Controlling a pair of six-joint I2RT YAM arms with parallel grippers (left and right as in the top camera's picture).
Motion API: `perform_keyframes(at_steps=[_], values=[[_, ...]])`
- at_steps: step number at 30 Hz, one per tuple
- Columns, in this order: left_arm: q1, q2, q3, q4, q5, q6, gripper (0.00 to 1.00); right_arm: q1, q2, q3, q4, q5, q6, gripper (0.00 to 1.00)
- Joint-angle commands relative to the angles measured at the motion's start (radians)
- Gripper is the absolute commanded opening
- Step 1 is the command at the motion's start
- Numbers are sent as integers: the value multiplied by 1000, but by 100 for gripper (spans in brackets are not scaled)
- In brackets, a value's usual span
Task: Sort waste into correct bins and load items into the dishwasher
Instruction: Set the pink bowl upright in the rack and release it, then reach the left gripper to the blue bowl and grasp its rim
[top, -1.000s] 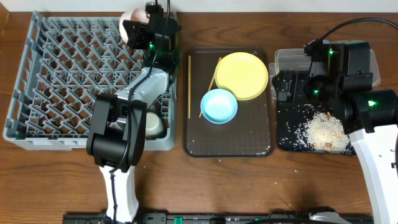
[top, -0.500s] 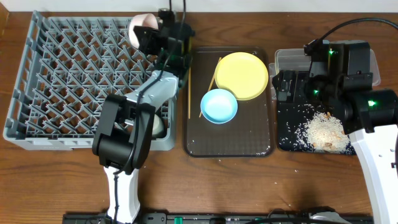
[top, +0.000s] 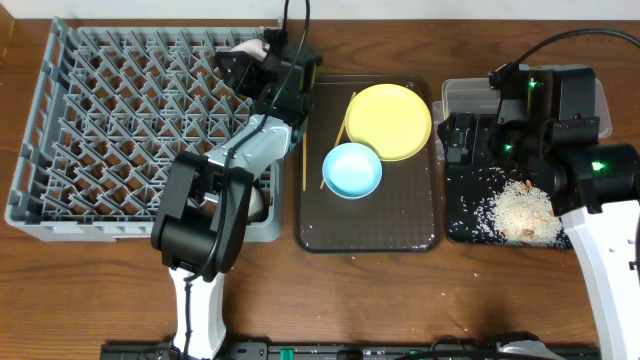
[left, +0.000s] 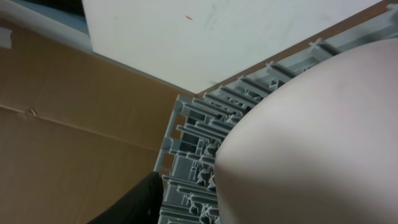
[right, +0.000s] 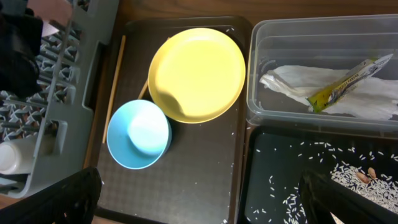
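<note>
My left gripper is opening to let go of the white bowl, which sits tilted in the back right corner of the grey dish rack. The bowl fills the left wrist view above the rack. A small white cup lies in the rack's front right corner. The yellow plate, the light blue bowl and the chopsticks lie on the brown tray. My right gripper is open and empty above the edge between the brown tray and the black tray.
The brown serving tray sits between the rack and the bins. The clear tub holds the napkin and the green-and-yellow sachet. The black tray holds a pile of rice scraps.
My left gripper has moved right and down with the white bowl, toward the rack's back right corner, and the bowl has tipped over. The right arm has not moved.
</note>
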Motion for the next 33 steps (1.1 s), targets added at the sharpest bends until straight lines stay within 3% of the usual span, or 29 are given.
perform_keyframes(at_steps=[1,8,22,27,33], values=[[-36,7,-7,3,-13,-17,45,-18,4,9,-1,2,10,99],[-97,7,-7,-24,-10,-18,47,-18,4,9,-1,2,10,99],[-137,-45,-6,-161,131,-159,52,-18,4,9,-1,2,10,99],[-140,-158,-6,-289,306,-295,54,-18,4,9,-1,2,10,99],[-138,-353,-6,-557,674,-581,56,-18,4,9,-1,2,10,99]])
